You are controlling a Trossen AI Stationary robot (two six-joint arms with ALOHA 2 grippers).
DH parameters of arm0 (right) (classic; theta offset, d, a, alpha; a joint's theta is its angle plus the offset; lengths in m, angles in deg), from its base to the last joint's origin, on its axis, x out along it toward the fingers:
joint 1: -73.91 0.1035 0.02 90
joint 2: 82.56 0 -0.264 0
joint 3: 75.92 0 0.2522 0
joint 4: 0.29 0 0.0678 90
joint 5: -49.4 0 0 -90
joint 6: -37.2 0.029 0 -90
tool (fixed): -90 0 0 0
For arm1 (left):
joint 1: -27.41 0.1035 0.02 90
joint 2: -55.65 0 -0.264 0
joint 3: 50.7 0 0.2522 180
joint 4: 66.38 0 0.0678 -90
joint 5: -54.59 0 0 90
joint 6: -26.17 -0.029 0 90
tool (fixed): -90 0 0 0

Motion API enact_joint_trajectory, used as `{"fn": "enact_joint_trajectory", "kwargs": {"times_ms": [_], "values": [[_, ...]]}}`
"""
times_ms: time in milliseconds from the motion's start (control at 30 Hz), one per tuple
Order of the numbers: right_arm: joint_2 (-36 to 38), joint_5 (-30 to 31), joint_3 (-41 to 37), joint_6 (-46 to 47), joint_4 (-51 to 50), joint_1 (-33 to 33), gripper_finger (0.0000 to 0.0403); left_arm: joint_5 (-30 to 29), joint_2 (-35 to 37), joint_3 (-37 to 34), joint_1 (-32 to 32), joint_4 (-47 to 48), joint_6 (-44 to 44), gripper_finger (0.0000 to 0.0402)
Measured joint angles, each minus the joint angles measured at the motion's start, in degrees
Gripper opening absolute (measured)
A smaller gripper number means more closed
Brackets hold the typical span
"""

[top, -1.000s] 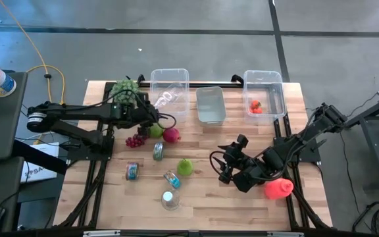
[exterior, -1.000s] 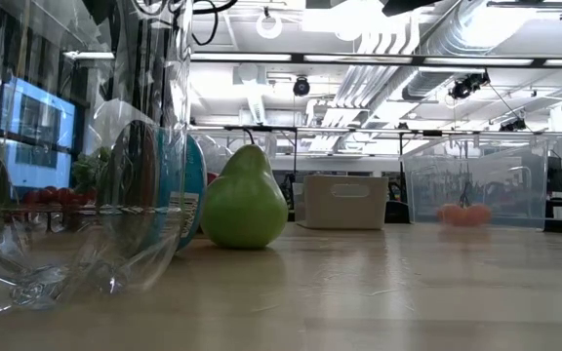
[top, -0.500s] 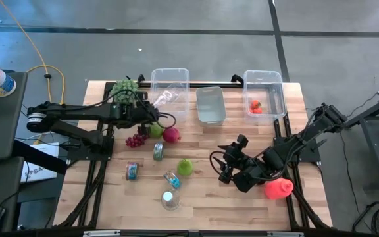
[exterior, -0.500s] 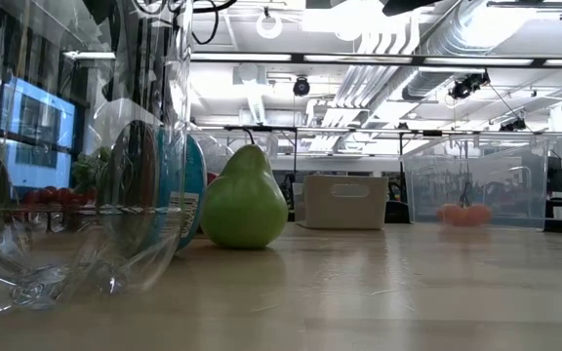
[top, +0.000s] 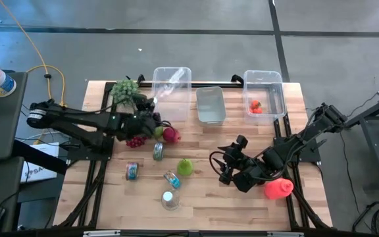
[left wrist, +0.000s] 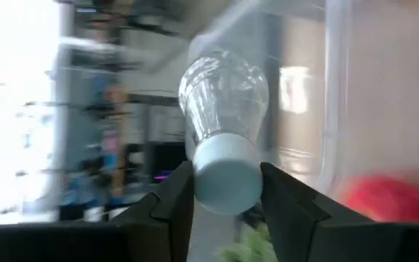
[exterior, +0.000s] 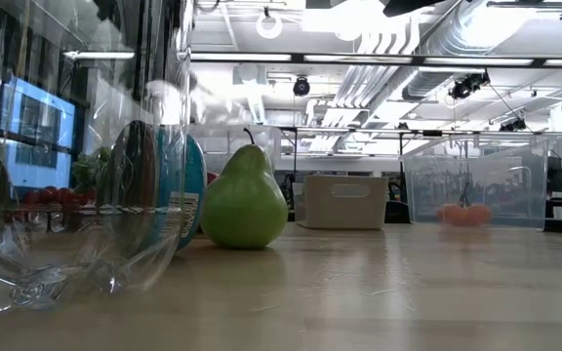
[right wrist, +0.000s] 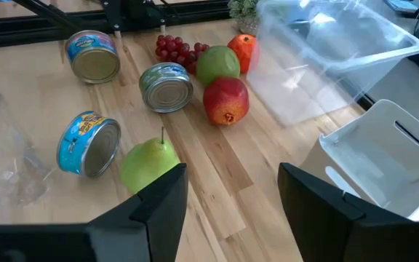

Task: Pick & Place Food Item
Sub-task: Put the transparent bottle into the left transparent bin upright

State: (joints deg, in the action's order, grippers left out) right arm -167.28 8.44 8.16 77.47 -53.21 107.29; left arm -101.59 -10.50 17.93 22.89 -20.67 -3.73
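Note:
My left gripper (top: 151,108) is shut on a clear plastic bottle (top: 163,89) with a pale cap, held in the air at the near left corner of the left clear bin (top: 176,70). On the table below lie a green apple (top: 156,130), a red pomegranate (top: 172,135) and dark grapes (top: 135,141). A green pear (top: 185,166) stands at mid-table, large in the low view (exterior: 245,200). My right gripper (top: 221,168) hovers open to the right of the pear with nothing between its fingers (right wrist: 162,193). My left gripper pinches the bottle's cap end (left wrist: 228,182) between its two fingers (left wrist: 177,193), one on each side of the cap. The fingers come roughly level from the table's left. The bottle sticks out beyond them in line with the fingers, lifted clear of table and bin.
Three cans (top: 158,151) (top: 131,171) (top: 171,179) and a clear container (top: 170,199) lie near the pear. At the far edge stand a white bin (top: 210,105) and a right clear bin (top: 278,92) holding a red fruit (top: 256,106). Green leaves (top: 125,89) lie far left, a red object (top: 278,189) near right.
My left arm has risen while its wrist turned. The bottle in its gripper has swung with it, its free end now pointing more toward the far edge above the left bin. My right arm has kept still.

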Motion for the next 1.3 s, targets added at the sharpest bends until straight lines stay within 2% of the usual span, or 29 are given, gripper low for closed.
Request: {"fn": "enact_joint_trajectory", "kwargs": {"times_ms": [100,267,433,567,767,867,1033,1100,1200,1300], "values": [[-0.01,0.0,0.0,0.0,0.02,0.0,0.0204,-5.92,0.43,0.02,-2.76,-5.23,-1.43,0.0125],[-0.01,-0.13,0.0,0.0,0.0,0.0,0.0204,-1.33,2.75,0.04,-4.9,-8.24,-0.6,0.0124],[-0.01,-1.51,0.0,0.0,0.0,0.0,0.0204,-1.32,4.66,0.04,-4.87,-8.01,1.03,0.0123],[-0.01,-1.51,0.0,0.02,0.02,0.0,0.0204,1.98,5.46,0.07,-4.92,-8.0,1.04,0.0123],[-0.01,-1.51,0.0,0.42,0.01,0.0,0.0204,-0.11,6.86,0.49,-7.91,-6.74,2.79,0.0122],[-0.01,-1.51,0.0,0.42,0.02,0.0,0.0204,-1.69,8.28,1.73,-10.98,-3.52,4.18,0.0122],[-0.01,-1.75,0.0,0.49,0.99,0.0,0.0204,-1.04,11.12,5.72,-14.38,1.92,6.85,0.0122],[-0.01,-2.19,0.0,0.48,1.9,0.0,0.0204,1.91,12.37,8.03,-14.36,4.57,8.83,0.0122],[-0.01,-2.31,0.02,0.5,3.3,0.0,0.0204,13.87,13.21,12.72,-11.38,12.26,16.08,0.0122],[-0.01,-2.73,0.02,0.5,4.52,0.0,0.0204,20.84,12.01,17.39,-6.43,23.8,23.98,0.0122]]}}
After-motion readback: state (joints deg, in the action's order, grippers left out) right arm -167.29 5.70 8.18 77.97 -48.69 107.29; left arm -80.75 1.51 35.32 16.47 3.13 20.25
